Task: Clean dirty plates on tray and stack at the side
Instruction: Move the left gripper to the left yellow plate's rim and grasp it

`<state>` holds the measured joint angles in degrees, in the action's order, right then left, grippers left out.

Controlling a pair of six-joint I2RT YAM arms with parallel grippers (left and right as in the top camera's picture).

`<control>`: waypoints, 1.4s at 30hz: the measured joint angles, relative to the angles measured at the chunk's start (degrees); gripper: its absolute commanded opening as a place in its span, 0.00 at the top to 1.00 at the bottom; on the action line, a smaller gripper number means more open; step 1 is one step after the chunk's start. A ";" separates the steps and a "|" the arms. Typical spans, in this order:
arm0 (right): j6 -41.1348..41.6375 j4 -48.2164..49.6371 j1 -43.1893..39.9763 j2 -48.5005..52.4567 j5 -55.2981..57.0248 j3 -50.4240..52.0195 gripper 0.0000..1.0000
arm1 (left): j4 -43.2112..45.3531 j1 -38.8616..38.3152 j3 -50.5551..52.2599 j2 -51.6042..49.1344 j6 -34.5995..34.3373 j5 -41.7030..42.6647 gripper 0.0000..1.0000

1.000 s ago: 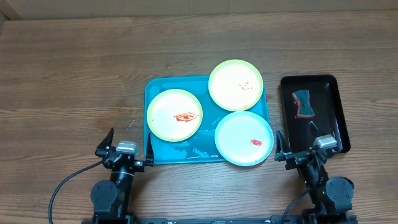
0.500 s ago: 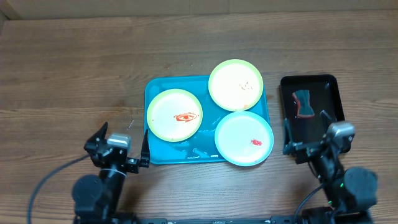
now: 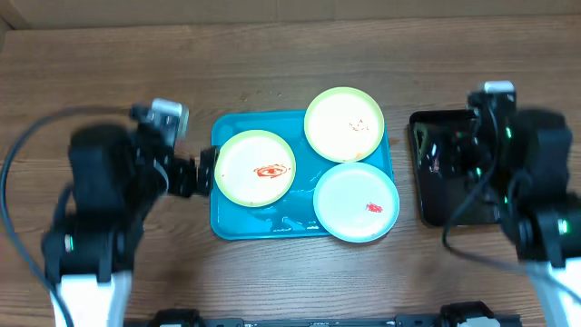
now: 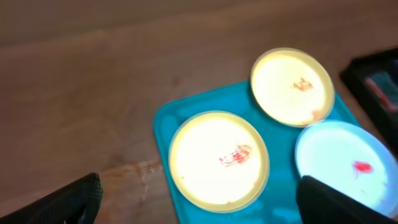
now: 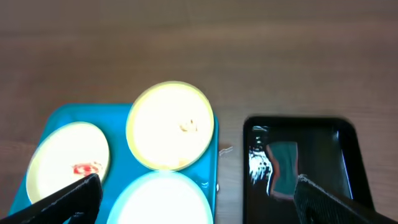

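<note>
The turquoise tray (image 3: 272, 218) lies mid-table with three plates on it. A yellow-green plate (image 3: 255, 167) with a red smear is at its left. A second yellow-green plate (image 3: 343, 124) with faint marks overhangs its far right corner. A pale blue-white plate (image 3: 356, 202) with a small red smear overhangs its near right. My left gripper (image 3: 195, 173) is open and empty, raised at the tray's left edge; in the left wrist view (image 4: 199, 208) it hovers above the smeared plate (image 4: 217, 158). My right gripper (image 5: 199, 205) is open and empty, raised over the black tray.
A narrow black tray (image 3: 454, 173) lies right of the turquoise tray, partly hidden by my right arm. It holds a dark green sponge (image 5: 284, 168) with a reddish edge. Bare wooden table surrounds both trays.
Both arms have risen from low at the table's front edge and swung forward, the left to the tray's left edge, the right over the black tray. The plates have not moved.
</note>
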<state>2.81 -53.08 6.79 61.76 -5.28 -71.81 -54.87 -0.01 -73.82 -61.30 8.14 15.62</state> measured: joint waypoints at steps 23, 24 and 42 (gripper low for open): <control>0.22 -1.92 0.00 13.75 -7.85 -2.78 0.00 | -7.34 -0.24 -6.82 -37.24 -6.19 7.58 0.23; 0.17 -1.81 0.00 13.77 -7.85 -2.78 0.00 | -7.37 -0.33 -6.82 -38.03 -7.74 6.43 0.27; 0.20 -1.44 0.00 14.58 -7.87 -2.78 0.00 | -3.58 -2.60 -6.95 -50.77 -19.19 -9.31 0.51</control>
<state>3.01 -54.52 6.79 76.34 -13.15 -74.59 -58.46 -2.61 -80.77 -112.07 -11.05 6.31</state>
